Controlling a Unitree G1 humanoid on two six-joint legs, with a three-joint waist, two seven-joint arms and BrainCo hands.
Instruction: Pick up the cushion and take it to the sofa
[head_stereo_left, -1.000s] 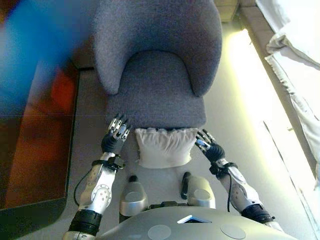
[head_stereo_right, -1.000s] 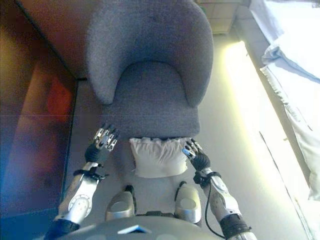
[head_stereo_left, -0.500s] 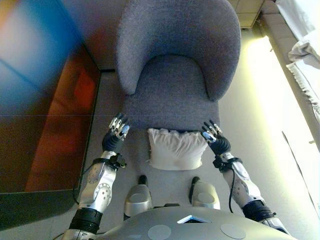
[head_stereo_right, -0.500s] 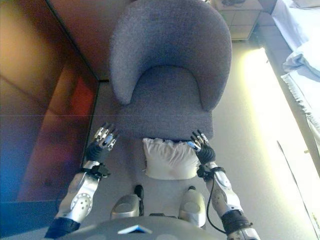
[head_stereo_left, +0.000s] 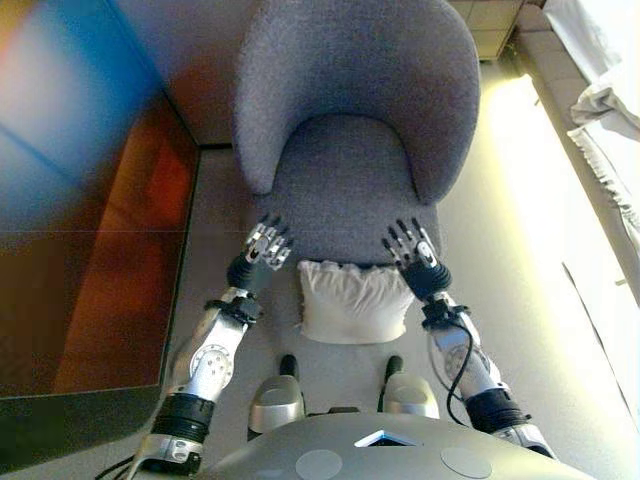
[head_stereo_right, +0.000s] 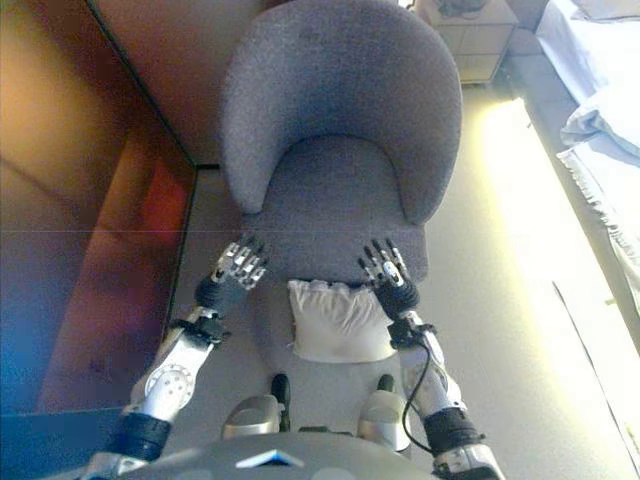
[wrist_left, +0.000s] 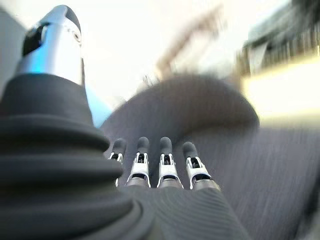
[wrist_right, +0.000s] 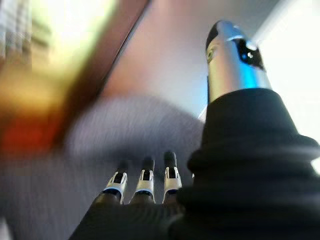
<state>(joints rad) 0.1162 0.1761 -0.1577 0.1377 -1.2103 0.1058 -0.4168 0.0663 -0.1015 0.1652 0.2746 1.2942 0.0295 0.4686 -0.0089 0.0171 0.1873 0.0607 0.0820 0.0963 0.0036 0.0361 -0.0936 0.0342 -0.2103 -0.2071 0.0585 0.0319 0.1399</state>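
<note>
While cushion lies floored, sofa sits empty.

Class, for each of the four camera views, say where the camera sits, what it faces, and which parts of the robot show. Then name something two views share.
Left eye view: on the head, looking down at the grey armchair, the white cushion on the floor, the left hand and the right hand.
Right eye view: beside it, the same scene.
Left wrist view: on the left wrist, along straight fingers toward the armchair.
Right wrist view: on the right wrist, along straight fingers toward the armchair.
Shared: the armchair shows in all four.
</note>
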